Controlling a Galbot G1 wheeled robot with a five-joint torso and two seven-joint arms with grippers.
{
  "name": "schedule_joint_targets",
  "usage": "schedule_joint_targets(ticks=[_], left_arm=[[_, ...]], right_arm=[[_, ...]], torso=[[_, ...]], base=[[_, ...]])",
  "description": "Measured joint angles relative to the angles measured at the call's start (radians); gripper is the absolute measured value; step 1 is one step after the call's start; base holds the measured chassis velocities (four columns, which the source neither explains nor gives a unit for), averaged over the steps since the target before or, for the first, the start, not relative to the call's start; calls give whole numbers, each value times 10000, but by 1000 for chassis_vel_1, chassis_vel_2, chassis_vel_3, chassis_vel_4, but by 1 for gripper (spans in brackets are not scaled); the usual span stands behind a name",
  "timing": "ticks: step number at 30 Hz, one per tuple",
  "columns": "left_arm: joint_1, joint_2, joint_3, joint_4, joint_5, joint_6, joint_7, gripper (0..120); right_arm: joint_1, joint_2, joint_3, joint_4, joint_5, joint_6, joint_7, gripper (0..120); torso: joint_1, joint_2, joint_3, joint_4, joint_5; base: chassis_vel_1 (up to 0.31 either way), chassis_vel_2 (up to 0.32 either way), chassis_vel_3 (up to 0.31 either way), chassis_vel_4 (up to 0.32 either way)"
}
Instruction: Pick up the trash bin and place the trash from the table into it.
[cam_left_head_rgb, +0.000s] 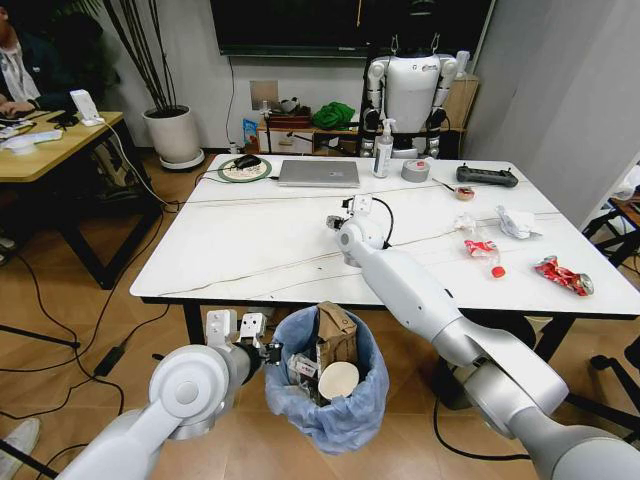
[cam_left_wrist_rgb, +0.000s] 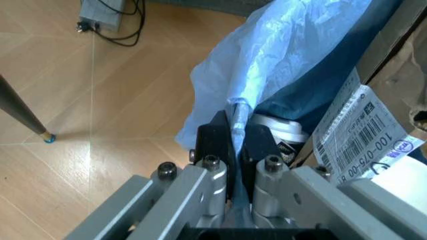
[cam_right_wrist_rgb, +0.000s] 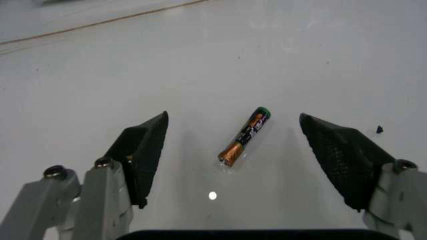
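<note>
Left gripper (cam_left_wrist_rgb: 235, 134) at lower left of the head view, jaws pinched shut on the rim of the blue-bagged trash bin (cam_left_head_rgb: 325, 405), holding it at the bench's near edge, bottom centre of frame. Already in the bin: brown cardboard (cam_left_head_rgb: 337, 335), white paper cup (cam_left_head_rgb: 339, 381), and a barcode label (cam_left_wrist_rgb: 360, 135) in the left wrist view, reading "100-075-00" with a partial "8".

Right gripper (cam_right_wrist_rgb: 230, 150) over mid-bench, jaws wide, straddling a small battery (cam_right_wrist_rgb: 244, 136) lying flat on the white bench (cam_left_head_rgb: 250, 245). Copper-and-black casing with a green tip; its print too small to read.

Step in hand: trash pickup, the battery next. Judgement: next move calls for lowering and closing across the battery's narrow body. It is round and may roll, so keep the jaws centred.

Still on the bench, right side of head view: crushed red can (cam_left_head_rgb: 563, 275), crushed clear plastic bottle, crumpled white paper (cam_left_head_rgb: 516, 222). Upper part of the bench: laptop (cam_left_head_rgb: 319, 173), tape roll (cam_left_head_rgb: 416, 170), pump bottle (cam_left_head_rgb: 383, 150), not trash. Task looks partway done.
</note>
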Motion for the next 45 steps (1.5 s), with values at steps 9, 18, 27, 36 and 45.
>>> schedule_joint_targets(ticks=[9,18,27,36,45], left_arm=[[-52,-21,-19,71,9,0,15,0],[-107,-27,-10,125,-6,0,23,0],[-120,-24,-9,122,-22,0,30,0],[-100,-21,-11,76,-7,0,33,0],[-104,-54,-10,99,17,0,33,0]], right_arm=[[-67,11,11,-181,-112,39,-127,59],[-109,-46,-33,-146,-224,54,-129,29],[-176,-79,-199,-108,-836,117,-258,0],[-187,-455,-194,853,-934,172,-224,0],[-819,-1834,-517,4303,136,112,-551,0]], torso=[[-2,3,-2,-1,0],[-2,3,-1,-1,0],[0,2,1,0,1],[1,-1,2,0,1],[0,-1,-1,3,0]], base=[[0,0,0,0],[0,0,0,0],[0,0,0,0],[0,0,0,0],[0,0,0,0]])
